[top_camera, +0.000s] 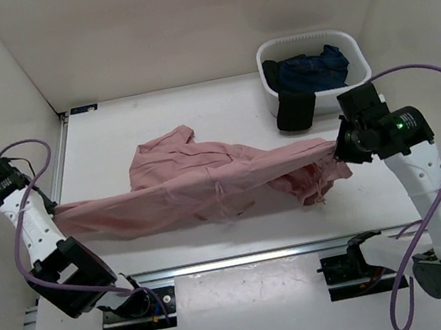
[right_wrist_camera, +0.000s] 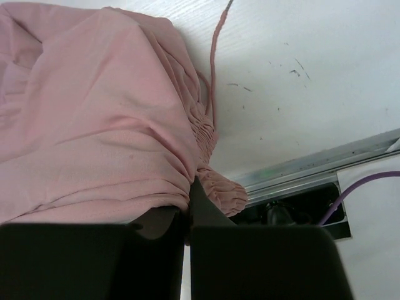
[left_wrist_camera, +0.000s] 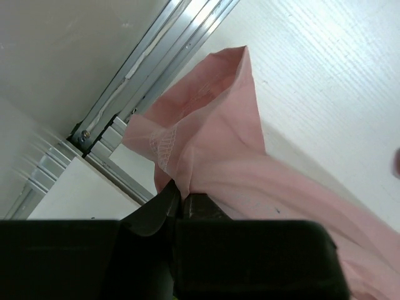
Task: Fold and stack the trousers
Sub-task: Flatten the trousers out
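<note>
**Left gripper** (top_camera: 55, 213): jaws shut, pinching one end of the trousers (top_camera: 198, 184). In the left wrist view the cloth rises out of the nip in a folded flap with a stitched edge. Which part of the garment this is cannot be told for certain. Past the fingertips an aluminium rail (left_wrist_camera: 156, 56) runs along the table edge.

**Right gripper** (top_camera: 340, 149): jaws shut, clamped on the gathered elastic waist (right_wrist_camera: 205, 132). The thin pink drawstring (right_wrist_camera: 214, 62) trails from there away from the fingers, across the white table (top_camera: 193, 106). A puckered lump of waistband sits just beside the fingertips on the outer side. A purple cable (right_wrist_camera: 359, 182) lies further out on that side.

**Task item:** the trousers are held at both ends and span the gap between the two grippers in a long, fairly taut band. The middle of the garment spreads on the table. One loose portion is folded away from the band on the side far from the arm bases, nearer the left gripper than the right. A crumpled bunch hangs and rests just below and inboard of the right gripper.

**Surroundings:** a white basket (top_camera: 309, 36) stands just beyond the right gripper, on the far side. It holds a dark blue garment (top_camera: 316, 68). A black garment (top_camera: 295, 111) hangs over the basket wall nearest the right gripper, close to it but apart from the trousers.
</note>
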